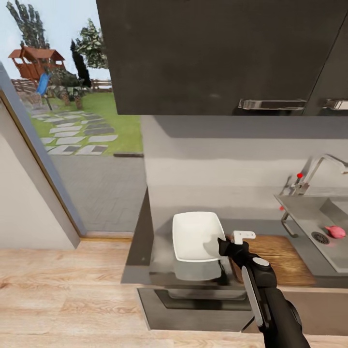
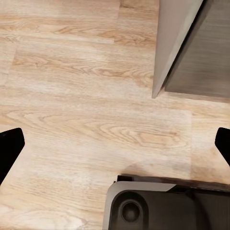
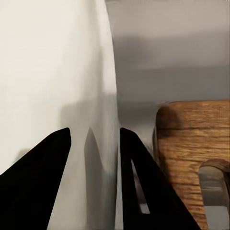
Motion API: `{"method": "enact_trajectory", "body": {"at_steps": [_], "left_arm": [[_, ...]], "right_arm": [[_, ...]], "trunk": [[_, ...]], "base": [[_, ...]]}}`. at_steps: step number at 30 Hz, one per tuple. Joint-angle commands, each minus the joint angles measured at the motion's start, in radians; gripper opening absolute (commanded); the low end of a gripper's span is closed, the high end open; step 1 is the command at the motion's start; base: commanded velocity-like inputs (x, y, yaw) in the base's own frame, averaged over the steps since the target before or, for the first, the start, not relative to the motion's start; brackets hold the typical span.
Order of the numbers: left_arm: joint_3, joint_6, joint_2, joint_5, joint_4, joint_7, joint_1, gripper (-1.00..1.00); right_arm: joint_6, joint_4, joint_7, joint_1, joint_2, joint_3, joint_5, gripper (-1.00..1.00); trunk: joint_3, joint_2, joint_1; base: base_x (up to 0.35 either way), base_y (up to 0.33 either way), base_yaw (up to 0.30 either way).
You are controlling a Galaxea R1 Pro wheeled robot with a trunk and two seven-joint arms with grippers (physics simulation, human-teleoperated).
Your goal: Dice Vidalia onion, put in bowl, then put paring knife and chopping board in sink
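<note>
right end effector point(image 1: 223, 243) sits at the near right rim of the bowl point(image 1: 195, 235), fingers point(image 3: 45, 177) straddling the rim and clamped on it; left end effector point(image 2: 115, 143) is spread wide over the wood floor point(image 2: 72, 96). bowl held above the countertop point(image 1: 145, 251), chopping board point(image 1: 280, 258) just right of it. farther right, vidalia onion point(image 1: 335, 231) lies in the sink point(image 1: 309, 208) beside the drain.
</note>
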Motion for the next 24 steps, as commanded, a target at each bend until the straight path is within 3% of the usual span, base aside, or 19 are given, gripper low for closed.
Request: {"method": "enact_trajectory", "body": {"at_steps": [1, 13, 24], "left_arm": [[-0.002, -0.001, 0.001, 0.007, -0.001, 0.000, 0.000, 1.00], [-0.002, -0.001, 0.001, 0.007, -0.001, 0.000, 0.000, 1.00], [-0.002, -0.001, 0.001, 0.007, -0.001, 0.000, 0.000, 1.00]], "right_arm": [[0.005, -0.002, 0.009, -0.001, 0.001, -0.003, 0.006, -1.00], [0.005, -0.002, 0.009, -0.001, 0.001, -0.003, 0.006, -1.00], [0.005, -0.002, 0.009, -0.001, 0.001, -0.003, 0.006, -1.00]], "trunk": [[0.000, -0.002, 0.001], [0.019, -0.002, 0.001], [0.036, -0.002, 0.001]], "base": [[0.000, 0.164, 0.000], [0.011, 0.247, 0.000], [0.162, 0.253, 0.000]]}}
